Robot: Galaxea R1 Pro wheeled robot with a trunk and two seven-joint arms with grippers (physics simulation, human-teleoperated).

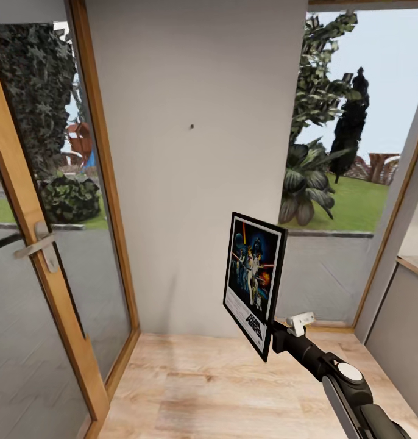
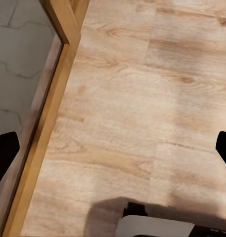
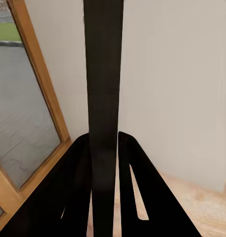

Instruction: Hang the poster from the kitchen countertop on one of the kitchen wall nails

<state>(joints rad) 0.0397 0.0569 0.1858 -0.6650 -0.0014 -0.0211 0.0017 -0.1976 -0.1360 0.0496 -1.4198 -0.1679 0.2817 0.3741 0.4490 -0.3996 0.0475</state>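
Clamped edge-on in right gripper (image 1: 271, 339), poster (image 1: 253, 281) upright for hanging; wall nail (image 1: 191, 127) at eleven o'clock; left gripper (image 2: 113, 148) wide, empty.

Head view: high, faces forward and slightly down at plain pale grey wall (image 1: 197, 183), at some distance; wood-framed glass door (image 1: 44, 256) at left.

Left wrist view: looks straight down, fairly near, at light wood plank floor (image 2: 142, 98) beside door's wooden frame; dark left gripper (image 2: 113, 148) fingertips at both edges, wide apart.

Right wrist view: very close along right gripper (image 3: 104, 143) fingers clamping black-framed poster (image 3: 104, 74) edge-on, facing same wall.

Shared by all three: floor, door frame.
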